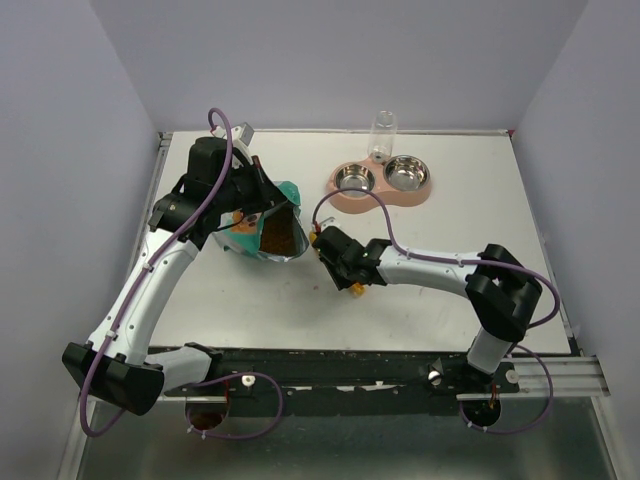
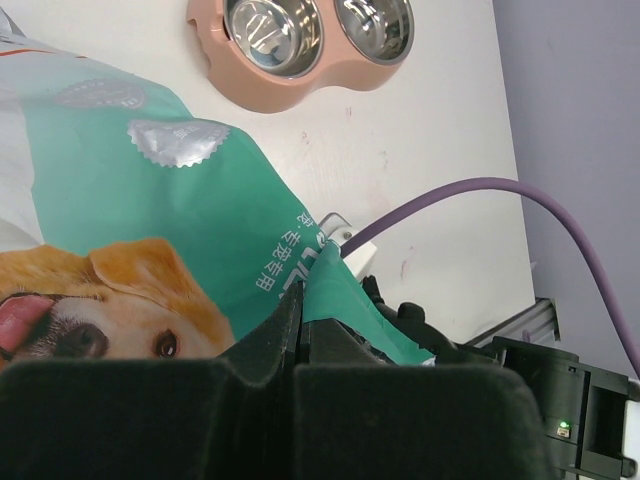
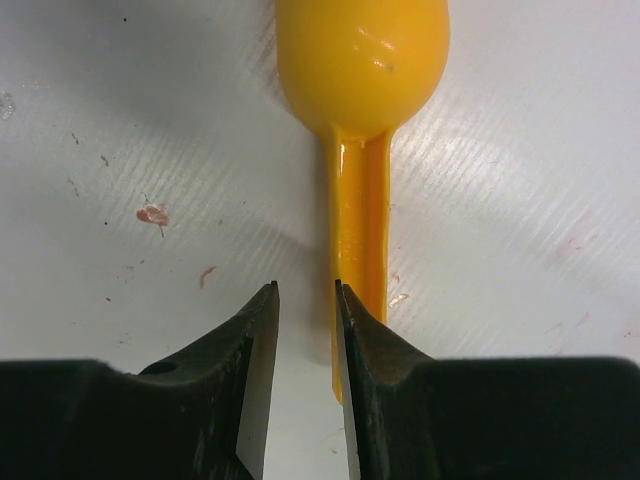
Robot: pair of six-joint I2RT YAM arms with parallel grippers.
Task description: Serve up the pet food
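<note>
The pet food [image 1: 278, 236] shows as brown kibble inside the open mouth of the teal bag [image 1: 290, 192], which lies tilted on the table. My left gripper [image 1: 262, 206] is shut on the bag's edge; in the left wrist view its closed fingers [image 2: 285, 325] pinch the teal bag [image 2: 150, 200] with the dog picture. My right gripper [image 1: 322, 243] sits just right of the bag's mouth. In the right wrist view it [image 3: 305, 290] is open with a narrow gap, low over the orange scoop [image 3: 362, 60]. The scoop lies on the table, its handle [image 3: 362, 230] running under the right finger, not between the jaws.
A pink double feeder [image 1: 345, 203] with two steel bowls stands at the back right, with a clear bottle [image 1: 383, 133] behind it. It also shows in the left wrist view [image 2: 215, 70]. White walls close in the table on three sides.
</note>
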